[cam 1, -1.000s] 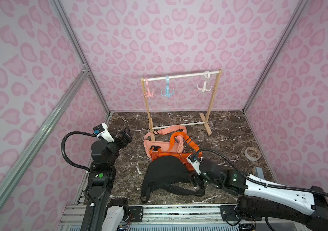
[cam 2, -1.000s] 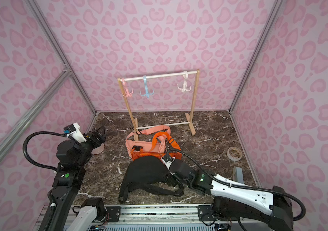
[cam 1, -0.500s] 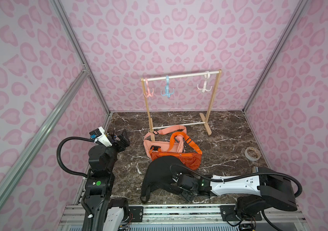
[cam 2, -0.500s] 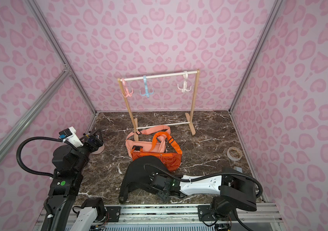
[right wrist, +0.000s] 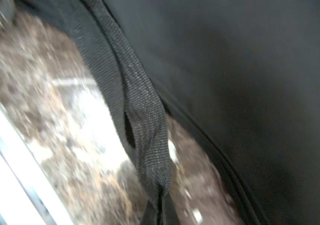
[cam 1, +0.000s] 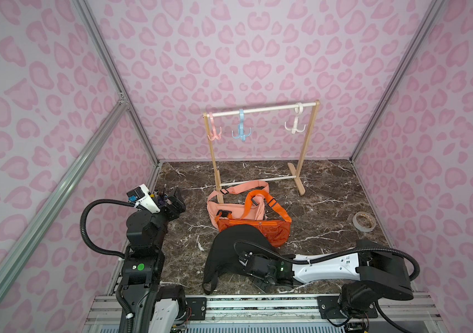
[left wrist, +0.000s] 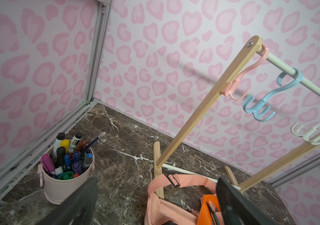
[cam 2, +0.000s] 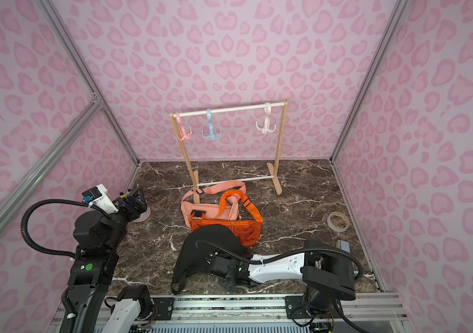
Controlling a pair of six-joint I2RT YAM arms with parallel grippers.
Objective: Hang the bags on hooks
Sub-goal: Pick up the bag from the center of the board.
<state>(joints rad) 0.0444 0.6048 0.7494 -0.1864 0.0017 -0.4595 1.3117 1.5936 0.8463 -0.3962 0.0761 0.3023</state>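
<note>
A black bag (cam 1: 234,245) (cam 2: 209,245) lies at the front of the marble floor, its strap (right wrist: 145,116) trailing along the front edge. My right gripper (cam 1: 259,284) (cam 2: 228,284) (right wrist: 160,194) lies low at that edge, shut on the strap. My left gripper (cam 1: 176,201) (cam 2: 136,199) (left wrist: 156,183) hovers open and empty at the left, facing the rack. The wooden rack (cam 1: 307,144) carries a pink hook (cam 1: 213,134), a blue hook (cam 1: 241,134) and a white hook (cam 1: 295,127); all three hang bare.
A peach bag (cam 1: 226,207) and an orange bag (cam 1: 258,229) lie piled between the black bag and the rack's left foot. A pink cup of markers (left wrist: 65,175) stands near the left wall. A tape roll (cam 1: 364,221) lies at the right wall.
My right arm dropped low and swung to the front edge, and its gripper went from open to shut on the black strap. The left arm drew back slightly, still open.
</note>
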